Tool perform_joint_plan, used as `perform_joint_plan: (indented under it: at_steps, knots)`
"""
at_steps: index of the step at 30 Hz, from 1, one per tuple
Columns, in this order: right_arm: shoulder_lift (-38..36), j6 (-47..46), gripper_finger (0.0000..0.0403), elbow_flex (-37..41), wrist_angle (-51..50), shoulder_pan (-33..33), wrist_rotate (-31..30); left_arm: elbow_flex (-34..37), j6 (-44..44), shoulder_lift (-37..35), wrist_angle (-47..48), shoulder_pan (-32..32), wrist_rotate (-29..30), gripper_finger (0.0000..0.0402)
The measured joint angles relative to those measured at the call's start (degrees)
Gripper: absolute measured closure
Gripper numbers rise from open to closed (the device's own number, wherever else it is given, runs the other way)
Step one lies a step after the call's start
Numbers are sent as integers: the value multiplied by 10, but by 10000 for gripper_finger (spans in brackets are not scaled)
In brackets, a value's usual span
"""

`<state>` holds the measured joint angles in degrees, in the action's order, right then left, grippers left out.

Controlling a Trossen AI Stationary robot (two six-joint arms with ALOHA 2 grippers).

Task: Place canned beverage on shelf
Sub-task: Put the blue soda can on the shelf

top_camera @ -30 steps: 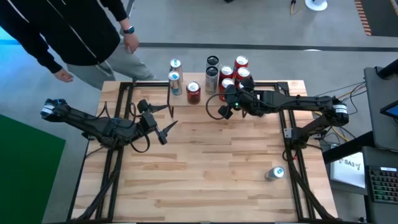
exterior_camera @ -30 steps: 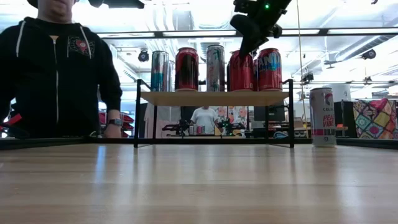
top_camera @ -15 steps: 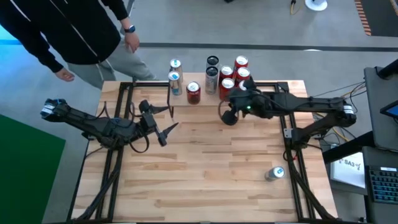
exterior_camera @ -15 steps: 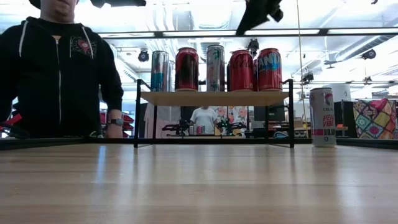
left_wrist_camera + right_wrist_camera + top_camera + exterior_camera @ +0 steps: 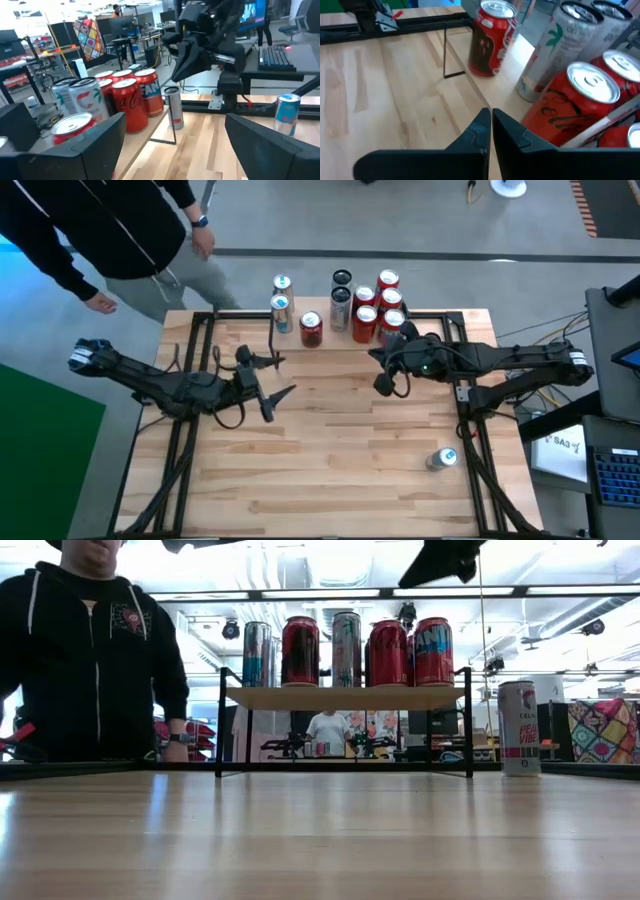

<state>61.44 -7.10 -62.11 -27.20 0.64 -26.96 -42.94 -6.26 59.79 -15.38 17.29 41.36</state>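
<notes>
The shelf (image 5: 345,698) stands at the table's far edge on thin black legs. On it stand several cans, among them red ones (image 5: 365,322) and silver ones (image 5: 281,311). Another canned beverage (image 5: 443,459) stands alone on the table near the right front, and is out of the low view (image 5: 518,727). My right gripper (image 5: 383,383) hangs shut and empty in front of the shelf's right part, fingertips together in its wrist view (image 5: 490,122). My left gripper (image 5: 277,380) stands open and empty in front of the shelf's left end, pointing level across the table (image 5: 175,125).
A person in a dark jacket (image 5: 90,660) stands behind the table's far left corner, one hand (image 5: 100,302) near the edge. Black frame rails (image 5: 190,360) run along the table's left and right sides. Bare planks (image 5: 330,450) lie between the arms and the near edge.
My right gripper has drawn back from the cans on the shelf, toward the table's near and right edges, staying shut and empty. The cans stand as before.
</notes>
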Motion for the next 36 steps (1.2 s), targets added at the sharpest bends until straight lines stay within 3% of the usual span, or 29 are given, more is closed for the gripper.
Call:
perform_joint_plan:
  at_steps: [8,22,36]
  knots:
    - [-53,14,394,70,66,0,0,0,-28,86,-122,-54,2,77]
    - [-69,27,394,80,65,0,0,0,30,206,-132,-141,8,103]
    - [-61,22,394,80,65,0,0,0,38,208,-134,-148,7,128]
